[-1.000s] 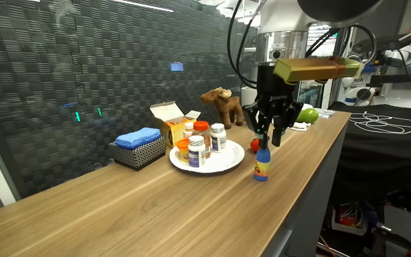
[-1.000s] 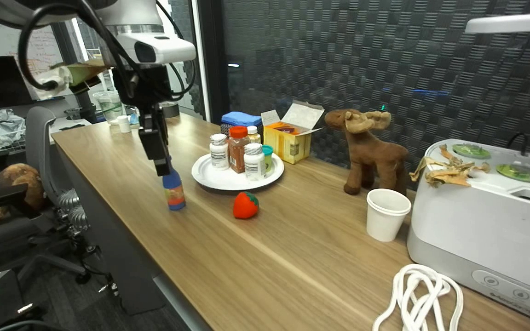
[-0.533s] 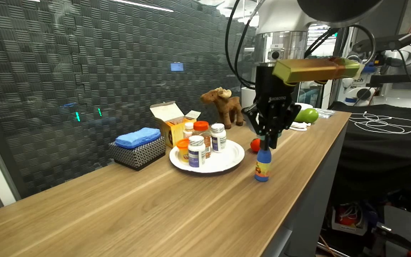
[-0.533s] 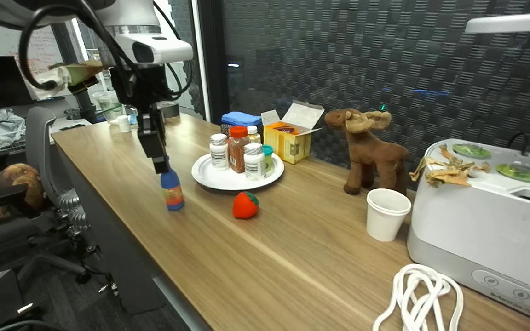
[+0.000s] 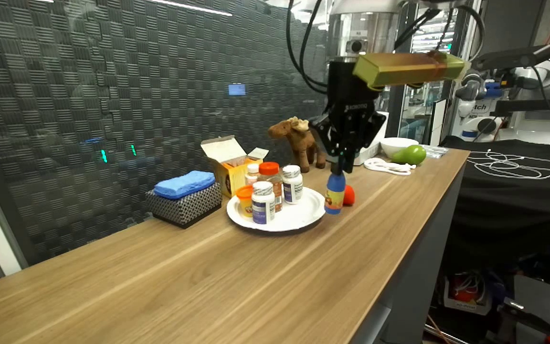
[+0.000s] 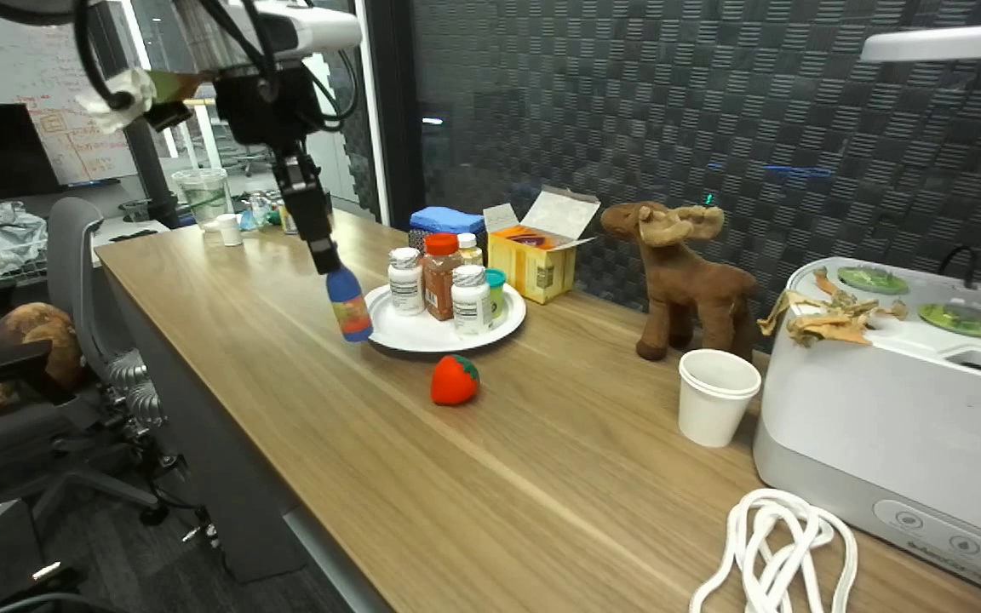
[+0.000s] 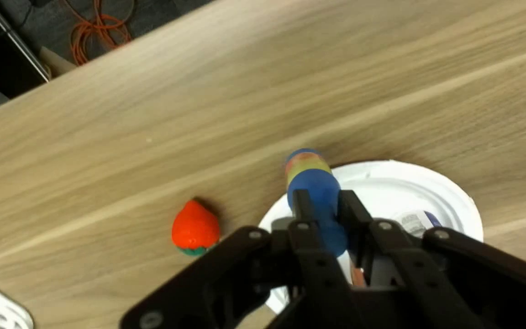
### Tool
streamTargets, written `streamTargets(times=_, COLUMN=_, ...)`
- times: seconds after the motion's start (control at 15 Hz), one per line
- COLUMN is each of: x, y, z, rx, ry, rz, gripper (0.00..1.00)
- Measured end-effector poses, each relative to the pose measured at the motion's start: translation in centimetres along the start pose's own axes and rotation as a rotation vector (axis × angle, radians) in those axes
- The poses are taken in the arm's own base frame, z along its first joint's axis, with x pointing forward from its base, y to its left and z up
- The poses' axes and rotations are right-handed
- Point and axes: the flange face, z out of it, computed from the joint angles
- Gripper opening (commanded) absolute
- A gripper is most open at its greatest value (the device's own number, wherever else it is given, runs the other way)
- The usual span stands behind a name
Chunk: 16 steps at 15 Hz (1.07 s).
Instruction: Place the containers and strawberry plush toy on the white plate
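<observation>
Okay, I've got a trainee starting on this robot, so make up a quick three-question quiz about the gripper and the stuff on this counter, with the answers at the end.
1. What is the gripper holding, and near which end?

2. True or false: the strawberry plush toy lies on the wooden counter, off the white plate.

3. Which of these rests on top of the patterned box?
A) paper cups
B) blue cloth
C) white cord

Key:
1. A blue bottle, near its top.
2. True.
3. B.
</observation>
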Motion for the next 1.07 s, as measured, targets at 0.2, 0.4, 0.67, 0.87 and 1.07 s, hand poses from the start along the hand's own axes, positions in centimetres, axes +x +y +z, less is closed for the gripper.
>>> streamTargets(times=0.2, x=1.4, y=-1.4, z=-2.4, rx=0.004, ry=0.065, rz=-0.042, gripper=0.05)
streamTargets(times=0.4, x=2.8, y=-2.4, z=-2.4, rx=0.011, ry=0.070, rz=-0.066, gripper=0.05)
streamTargets(times=0.67, x=4.3, y=-3.3, z=0.0, rx=0.003, ry=0.031, rz=-0.082, gripper=0.05)
streamTargets(times=0.87, x=5.4, y=-3.7, z=1.7, rx=-0.001, ry=0.008, rz=-0.089, gripper=0.05)
streamTargets(times=1.07, x=6.3, y=-4.2, z=2.4, rx=0.002, ry=-0.001, rz=-0.094, gripper=0.05)
